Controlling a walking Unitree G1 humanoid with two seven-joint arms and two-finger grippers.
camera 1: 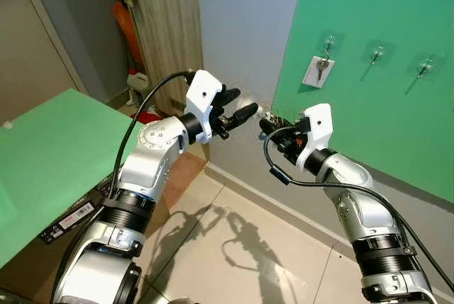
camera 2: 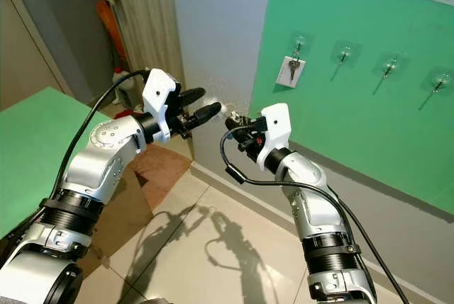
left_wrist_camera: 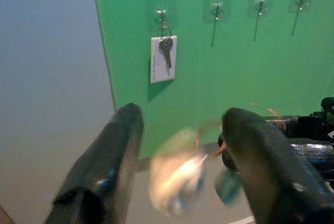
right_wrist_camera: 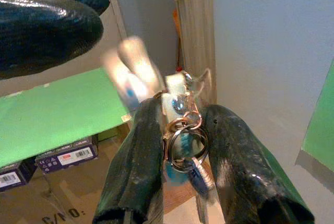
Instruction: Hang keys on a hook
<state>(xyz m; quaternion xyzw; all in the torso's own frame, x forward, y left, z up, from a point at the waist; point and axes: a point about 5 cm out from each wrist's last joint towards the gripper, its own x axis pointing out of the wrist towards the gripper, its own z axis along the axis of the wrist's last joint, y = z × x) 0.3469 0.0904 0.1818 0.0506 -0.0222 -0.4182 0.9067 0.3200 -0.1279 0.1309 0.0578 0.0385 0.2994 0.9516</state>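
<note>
A bunch of keys [right_wrist_camera: 182, 140] on a ring, with a pale blurred tag [right_wrist_camera: 130, 72], sits between the fingers of my right gripper [camera 1: 267, 127], which is shut on it. My left gripper [camera 1: 243, 103] is open right beside the bunch, its fingers [left_wrist_camera: 109, 156] on either side of the swinging tag [left_wrist_camera: 177, 174]. Both grippers are raised in front of a green board [camera 1: 369, 120] on the wall. The board carries a row of clear hooks [camera 1: 378, 52]. The leftmost hook [left_wrist_camera: 161, 11] holds another key with a white tag [left_wrist_camera: 164, 57].
A green-topped table [camera 1: 42, 162] stands at my left, with labelled cardboard boxes [camera 1: 71, 219] under it. A wooden panel [camera 1: 167, 20], an orange object and a white bottle [camera 1: 138, 81] fill the far corner. Tiled floor [camera 1: 234, 247] lies below the arms.
</note>
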